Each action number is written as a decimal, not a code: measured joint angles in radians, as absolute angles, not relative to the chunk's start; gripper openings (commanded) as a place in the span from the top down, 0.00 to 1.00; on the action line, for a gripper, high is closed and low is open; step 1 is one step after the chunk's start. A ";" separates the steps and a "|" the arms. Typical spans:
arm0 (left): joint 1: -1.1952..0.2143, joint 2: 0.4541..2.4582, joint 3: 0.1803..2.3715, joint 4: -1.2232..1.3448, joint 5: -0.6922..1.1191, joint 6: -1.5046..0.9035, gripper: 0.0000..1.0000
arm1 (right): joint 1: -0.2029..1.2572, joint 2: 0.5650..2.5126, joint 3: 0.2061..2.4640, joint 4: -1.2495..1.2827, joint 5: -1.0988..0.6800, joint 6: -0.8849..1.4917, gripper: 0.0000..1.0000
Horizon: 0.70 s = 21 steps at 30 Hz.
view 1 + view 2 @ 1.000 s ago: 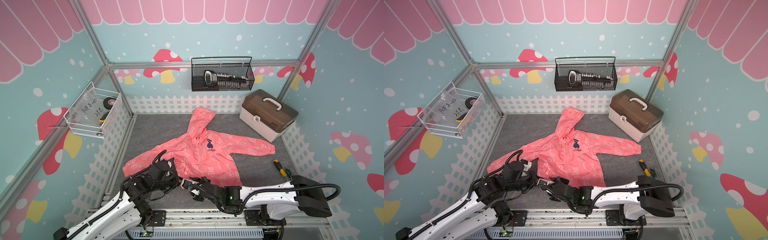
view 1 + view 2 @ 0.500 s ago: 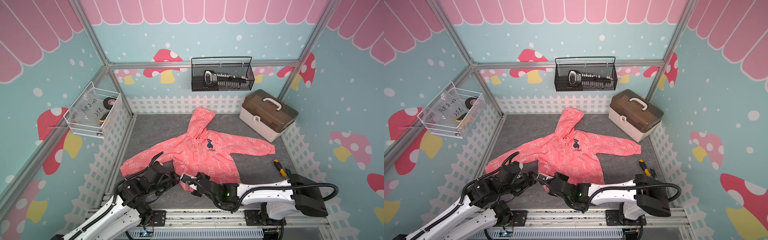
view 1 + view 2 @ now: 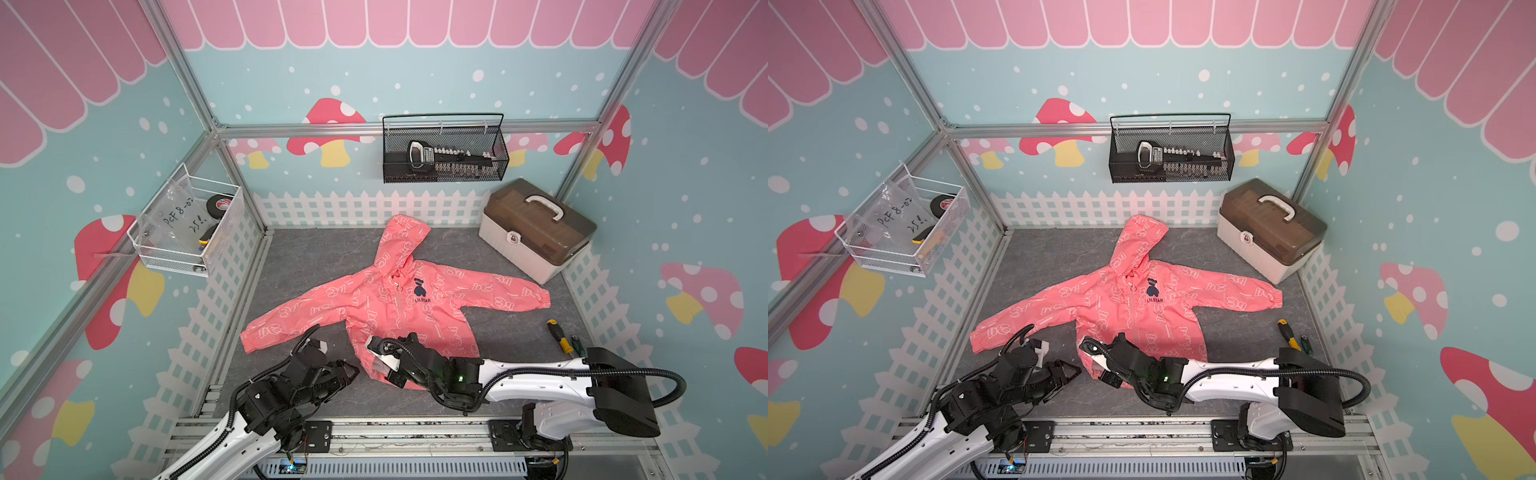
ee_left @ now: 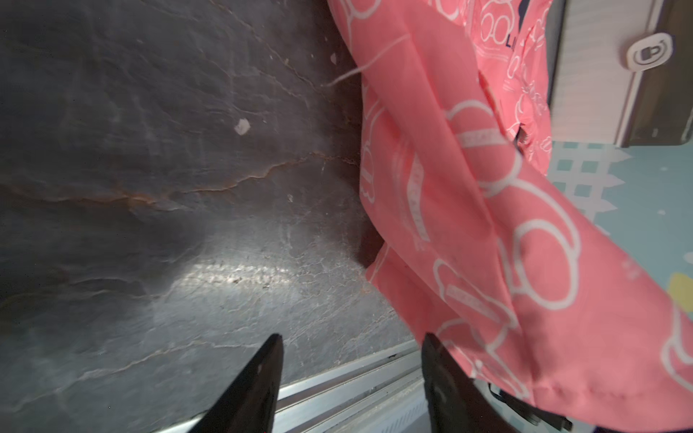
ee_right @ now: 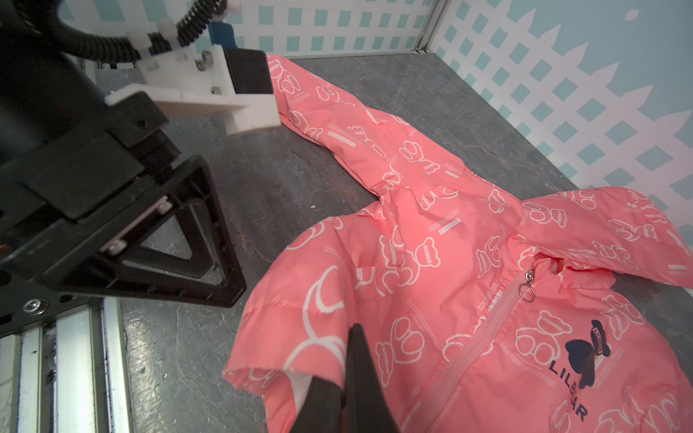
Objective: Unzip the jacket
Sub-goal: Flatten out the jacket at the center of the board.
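Observation:
The coral-pink jacket (image 3: 419,303) (image 3: 1167,307) lies front up on the grey mat, hood toward the back wall. Its zipper is closed, and the ring pull (image 5: 528,290) sits at the collar. My right gripper (image 3: 376,358) (image 3: 1096,353) (image 5: 347,371) is shut on the jacket's bottom hem at its left corner and holds that fold a little off the mat. My left gripper (image 3: 353,371) (image 3: 1074,370) (image 4: 350,350) is open and empty, just left of that hem. One of its fingertips (image 4: 431,356) is right beside the fabric (image 4: 468,195).
A brown-lidded toolbox (image 3: 536,228) stands at the back right. A screwdriver (image 3: 557,334) lies at the right, near my right arm. A black wire basket (image 3: 444,153) hangs on the back wall and a white one (image 3: 187,224) on the left wall. A metal rail (image 3: 374,428) runs along the front edge.
My left gripper has opened, let go of the hem and drawn back toward the front left. My right gripper has shut on the hem corner.

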<state>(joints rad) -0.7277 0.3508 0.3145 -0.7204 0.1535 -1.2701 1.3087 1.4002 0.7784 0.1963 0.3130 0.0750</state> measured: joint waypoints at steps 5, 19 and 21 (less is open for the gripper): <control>-0.728 0.188 0.195 -0.592 0.181 -1.420 0.48 | 1.308 1.405 0.778 0.199 0.296 0.088 1.00; -0.728 0.078 0.146 -0.504 0.176 -1.576 0.58 | 1.301 1.468 0.779 0.234 0.251 0.115 1.00; -0.728 0.098 0.146 -0.496 0.176 -1.576 0.59 | 1.301 1.475 0.779 0.237 0.249 0.117 1.00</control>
<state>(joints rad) -0.7277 0.0978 0.1463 -0.4965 0.1761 -1.5761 1.3014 1.4754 0.7792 0.2371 0.2485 0.1173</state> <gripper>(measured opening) 0.415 0.048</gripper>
